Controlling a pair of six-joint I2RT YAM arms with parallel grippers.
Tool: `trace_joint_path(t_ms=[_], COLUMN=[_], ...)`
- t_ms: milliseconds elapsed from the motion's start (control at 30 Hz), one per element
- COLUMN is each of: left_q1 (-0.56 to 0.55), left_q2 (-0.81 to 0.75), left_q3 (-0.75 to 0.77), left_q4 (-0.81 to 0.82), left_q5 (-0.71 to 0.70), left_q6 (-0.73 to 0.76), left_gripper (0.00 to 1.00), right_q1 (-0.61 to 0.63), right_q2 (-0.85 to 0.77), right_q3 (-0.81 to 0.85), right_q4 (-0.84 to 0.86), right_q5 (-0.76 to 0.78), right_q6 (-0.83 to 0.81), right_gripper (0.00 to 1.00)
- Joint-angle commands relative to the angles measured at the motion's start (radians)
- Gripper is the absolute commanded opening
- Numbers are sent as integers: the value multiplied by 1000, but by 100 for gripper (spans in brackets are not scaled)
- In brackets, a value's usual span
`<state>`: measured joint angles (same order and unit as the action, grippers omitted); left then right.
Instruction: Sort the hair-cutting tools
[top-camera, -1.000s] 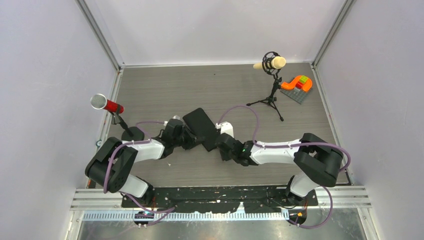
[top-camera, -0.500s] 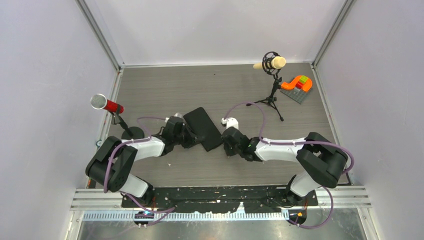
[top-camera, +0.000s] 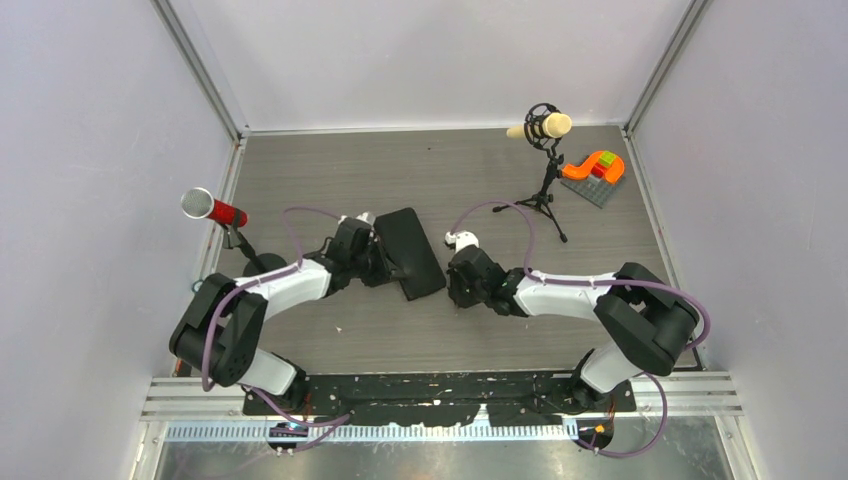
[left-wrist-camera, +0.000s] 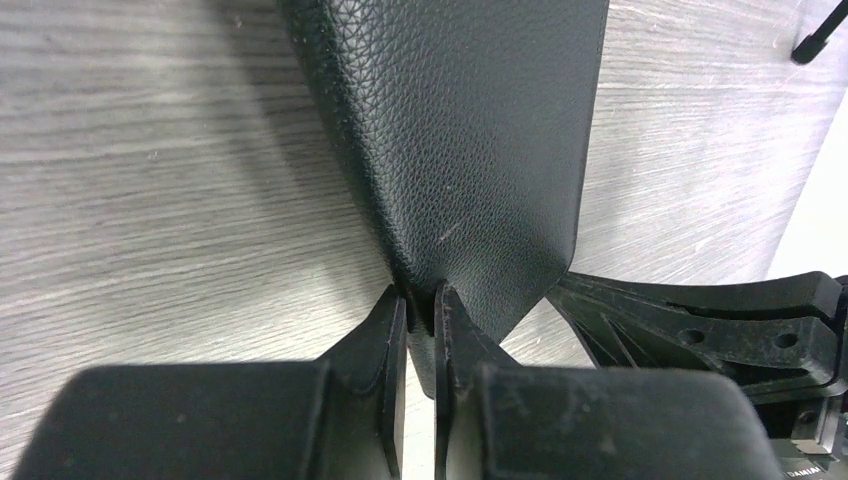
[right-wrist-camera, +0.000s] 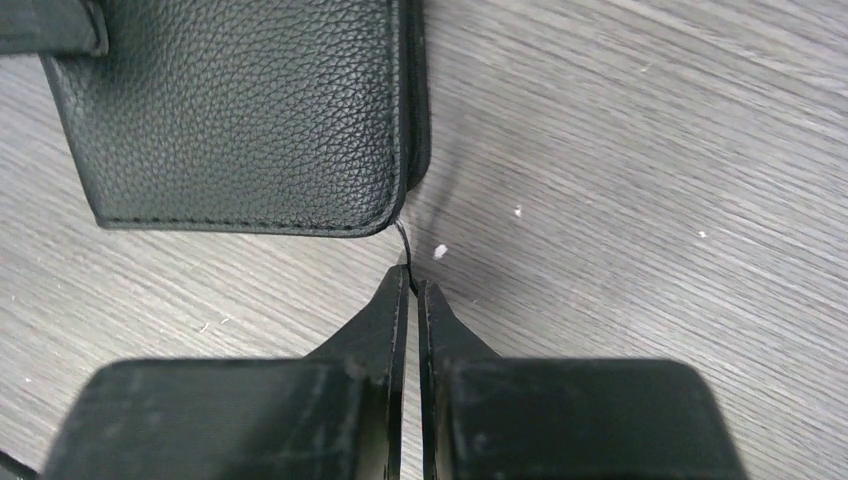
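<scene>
The counter (top-camera: 330, 180) is finished in grey wood-grain, streaked lighter and darker, and is flecked with a few white specks (right-wrist-camera: 438, 251). The zippered case (top-camera: 410, 252) is black throughout; its surface is marked by a fine pebbled grain and its edge is traced by black stitching. A thin black cord (right-wrist-camera: 403, 240) is seen at its corner. The left pincer (left-wrist-camera: 420, 300) and the right pincer (right-wrist-camera: 412, 285) are matt black. The left arm (top-camera: 290, 288) and right arm (top-camera: 560, 298) are clad in white with black joints and are trailed by purple cables (top-camera: 500, 207). One microphone (top-camera: 215, 210) is coloured red with a silver mesh head; the other microphone (top-camera: 540, 127) is cream, on a black tripod (top-camera: 543, 195). Orange, green and red bricks (top-camera: 595, 166) are set on a grey baseplate (top-camera: 600, 191).
</scene>
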<state>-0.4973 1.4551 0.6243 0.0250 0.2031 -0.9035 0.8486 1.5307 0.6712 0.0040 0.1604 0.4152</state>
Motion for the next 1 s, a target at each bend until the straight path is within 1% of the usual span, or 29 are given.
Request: trace_joint_path(t_ms=[0,33,100,133,167,200,267,367,467,600,700,800,967], left_q1=[28,38,56,65,73,78,83,85,85,85,85,83,64], left_q2=[14,26,44,42,33,14,-43,-172,-305,-414,-421,-380,-290], left_q3=[92,128,177,196,205,206,180,98,-25,-151,-223,-274,-285], left_q4=[-279,-289,-308,-318,-326,-332,-338,-349,-345,-280,-173,-25,138], left_q5=[-132,-129,-120,-119,-120,-127,-156,-221,-256,-216,-112,-53,5], left_q6=[264,272,278,277,272,263,235,176,94,-13,-110,-176,-243], left_gripper=[10,17,35,46,53,58,65,70,74,74,75,74,72], right_q1=[17,45,93,109,136,156,180,201,209,210,210,210,211], right_q2=[-10,-7,11,29,40,64,106,179,217,254,277,286,290], right_q3=[-15,-10,16,37,58,70,114,199,253,298,312,313,313], right_q4=[-115,-105,-95,-82,-71,-52,-40,-39,-37,-29,-27,-23,-26], right_q5=[-33,-63,-104,-116,-137,-163,-202,-223,-239,-239,-243,-251,-247], right_q6=[-74,-75,-74,-72,-65,-61,-54,-53,-50,-49,-45,-39,-37], right_gripper=[5,5,5,5,5,5,5,5,5,5,5,5,5])
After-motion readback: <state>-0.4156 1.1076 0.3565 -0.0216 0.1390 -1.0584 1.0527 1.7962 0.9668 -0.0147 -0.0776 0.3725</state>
